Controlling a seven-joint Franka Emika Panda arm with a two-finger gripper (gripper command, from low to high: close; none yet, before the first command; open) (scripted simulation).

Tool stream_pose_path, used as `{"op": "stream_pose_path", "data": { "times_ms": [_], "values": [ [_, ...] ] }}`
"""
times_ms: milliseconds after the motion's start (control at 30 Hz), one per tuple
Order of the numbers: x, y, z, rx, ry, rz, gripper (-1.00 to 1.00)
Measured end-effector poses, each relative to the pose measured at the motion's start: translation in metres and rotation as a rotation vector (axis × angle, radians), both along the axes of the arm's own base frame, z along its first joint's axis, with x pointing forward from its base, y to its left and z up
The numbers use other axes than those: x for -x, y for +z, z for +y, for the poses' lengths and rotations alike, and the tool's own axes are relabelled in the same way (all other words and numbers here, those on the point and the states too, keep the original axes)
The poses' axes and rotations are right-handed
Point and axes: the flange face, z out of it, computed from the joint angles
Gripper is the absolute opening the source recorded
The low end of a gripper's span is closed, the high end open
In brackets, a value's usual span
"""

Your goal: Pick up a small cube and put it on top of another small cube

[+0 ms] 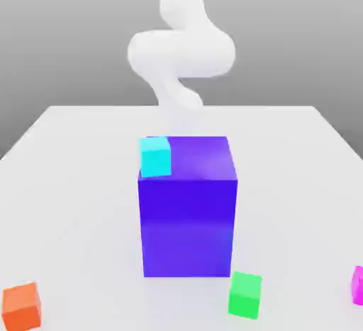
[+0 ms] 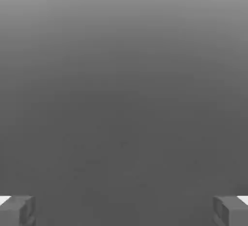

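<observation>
The small magenta cube sits at the exterior view's right edge, near the front, partly cut off. The small green cube rests on the table to its left, in front of the big blue-purple block's right corner. In the hand view my gripper is open, its two grey fingertips far apart with only grey background between them. The white arm rises behind the block at the far side of the table.
A big blue-purple block stands mid-table. A small cyan cube sits at its upper left corner. A small orange cube lies at the front left. The white table spreads around them.
</observation>
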Motion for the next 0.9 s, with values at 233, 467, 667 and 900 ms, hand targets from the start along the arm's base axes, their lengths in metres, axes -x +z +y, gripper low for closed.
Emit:
{"op": "stream_pose_path", "data": {
  "times_ms": [233, 467, 667, 900],
  "values": [
    [-0.073, -0.096, 0.07, 0.157, 0.219, 0.171, 0.0],
    [-0.11, -0.208, 0.146, 0.284, 0.467, 0.327, 0.0],
    [-0.106, -0.311, 0.221, 0.372, 0.719, 0.448, 0.0],
    [-0.075, -0.433, 0.281, 0.429, 0.993, 0.583, 0.0]
  ]
}}
